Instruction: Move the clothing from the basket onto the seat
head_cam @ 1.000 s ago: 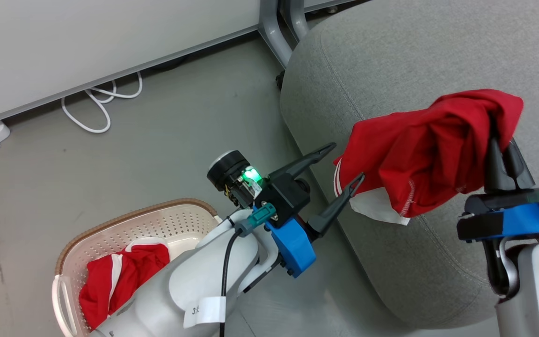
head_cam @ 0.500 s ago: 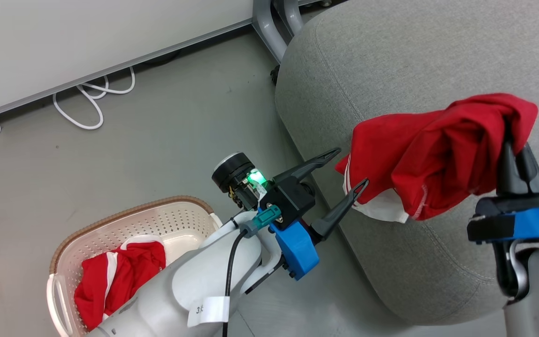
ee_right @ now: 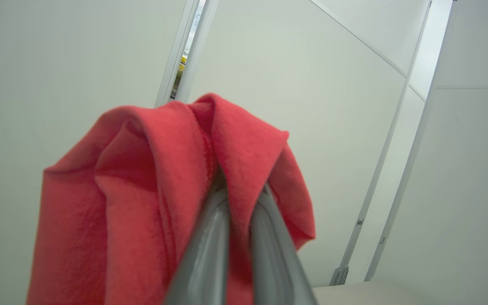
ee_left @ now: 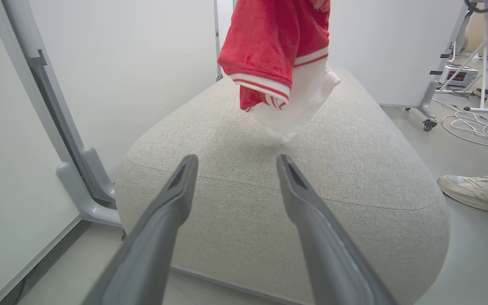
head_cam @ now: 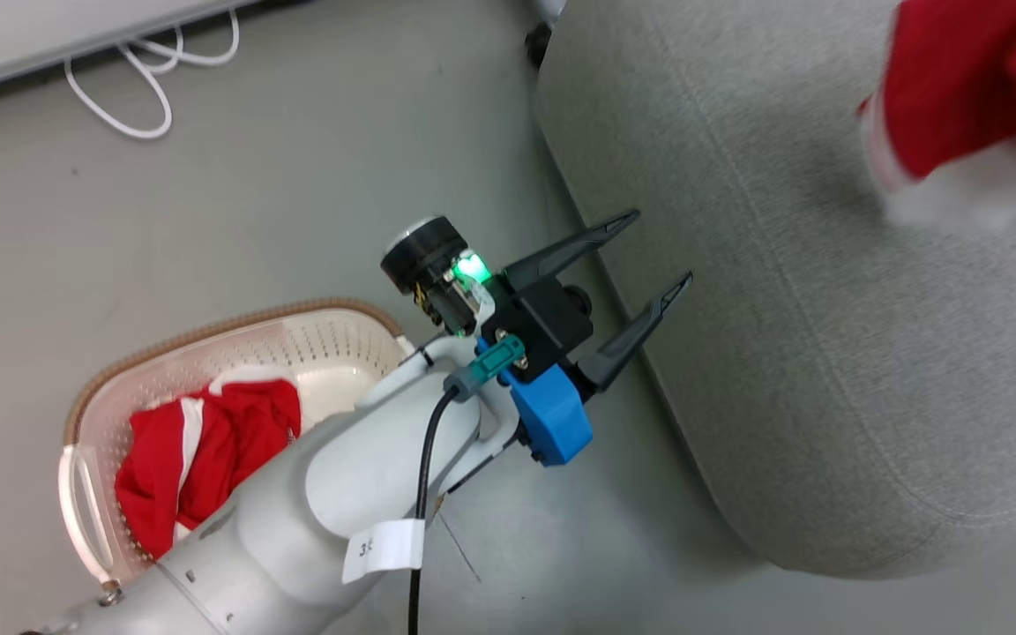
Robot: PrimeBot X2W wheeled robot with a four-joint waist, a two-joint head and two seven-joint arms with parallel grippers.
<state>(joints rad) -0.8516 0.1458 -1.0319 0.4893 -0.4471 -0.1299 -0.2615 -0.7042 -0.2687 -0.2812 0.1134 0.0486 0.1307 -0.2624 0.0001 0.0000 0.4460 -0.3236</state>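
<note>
- Laundry basket [head_cam: 208, 328]: cream, perforated, brown woven-look rim. It stands on the floor well left of the seat [head_cam: 825, 370].
- Crumpled red garment [head_cam: 208, 450] with a white stripe lies inside the basket. The pale left forearm [head_cam: 332, 494] partly covers it.
- White cable [head_cam: 120, 115] loops on the floor, far left of the seat's back corner.
- Left gripper [head_cam: 660, 247]: the two dark fingers are spread wide with nothing between them. They point at the seat's near side, close to its left edge, and the left wrist view shows them apart from the fabric.
- Seat: light grey upholstery, rounded edges, one seam line along the side.
- Lifted red garment [ee_left: 278, 51] hangs over the seat's top, with striped cuff and white trim lowest. I cannot tell whether the trim touches the cushion.
- Right gripper [ee_right: 240, 195]: fingers pinched together on a fold of the lifted red garment, which drapes over both tips.
- A person's pale shoe [ee_left: 472, 192] rests on the floor beside the seat.
</note>
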